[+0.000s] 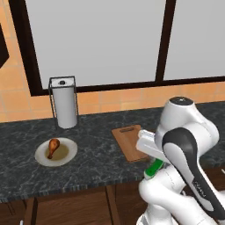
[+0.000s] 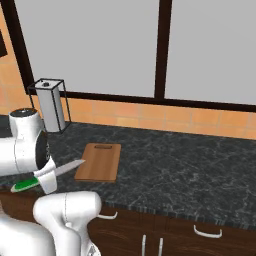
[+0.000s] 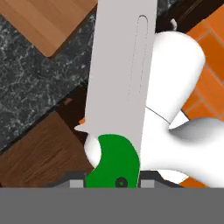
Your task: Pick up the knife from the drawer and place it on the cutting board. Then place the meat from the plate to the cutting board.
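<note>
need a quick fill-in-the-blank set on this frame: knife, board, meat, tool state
1. The tool is shut on the knife's ____ handle.
2. The cutting board has ____ lying on it yet.
3. The meat lies on the ____.
4. The paper towel roll stands ____ on the counter.

Missing words: green; nothing; plate; upright

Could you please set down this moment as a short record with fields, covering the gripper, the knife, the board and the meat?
gripper: shut on the knife, holding it by the green handle
knife: lifted clear of the counter, blade pointing toward the cutting board, not yet on it
cutting board: flat on the counter, nothing on it
meat: lying on the plate
plate: on the counter, left of the board, near the paper towel holder
progress: knife in hand; neither item placed
</note>
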You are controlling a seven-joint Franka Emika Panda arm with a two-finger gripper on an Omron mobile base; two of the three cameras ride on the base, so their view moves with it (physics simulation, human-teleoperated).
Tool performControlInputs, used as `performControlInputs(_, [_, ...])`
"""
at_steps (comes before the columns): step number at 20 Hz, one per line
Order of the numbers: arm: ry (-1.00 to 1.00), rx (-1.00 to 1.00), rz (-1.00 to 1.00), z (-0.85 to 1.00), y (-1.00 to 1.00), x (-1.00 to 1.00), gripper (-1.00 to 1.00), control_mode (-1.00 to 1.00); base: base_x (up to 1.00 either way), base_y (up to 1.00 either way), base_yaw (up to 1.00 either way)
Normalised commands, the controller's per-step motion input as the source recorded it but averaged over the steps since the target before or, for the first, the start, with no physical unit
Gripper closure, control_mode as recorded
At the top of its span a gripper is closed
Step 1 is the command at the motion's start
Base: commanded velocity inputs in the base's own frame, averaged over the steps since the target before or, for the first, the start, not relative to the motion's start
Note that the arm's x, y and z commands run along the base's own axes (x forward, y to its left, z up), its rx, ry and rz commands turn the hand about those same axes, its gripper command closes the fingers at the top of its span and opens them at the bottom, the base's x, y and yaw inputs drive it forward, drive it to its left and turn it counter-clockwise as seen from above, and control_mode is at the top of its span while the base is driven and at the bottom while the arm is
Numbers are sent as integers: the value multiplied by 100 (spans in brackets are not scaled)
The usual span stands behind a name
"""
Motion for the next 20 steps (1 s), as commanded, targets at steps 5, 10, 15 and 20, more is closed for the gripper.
performControlInputs(5, [7, 0, -14, 6, -95, 94, 100, -100, 0, 0, 0])
performControlInputs(10, [11, 0, -7, -11, -61, 100, 100, -100, 0, 0, 0])
performControlInputs(15, [13, 0, 0, -44, -9, 100, 100, -100, 0, 0, 0])
performControlInputs(20, [10, -5, 0, -95, 47, 100, 100, -100, 0, 0, 0])
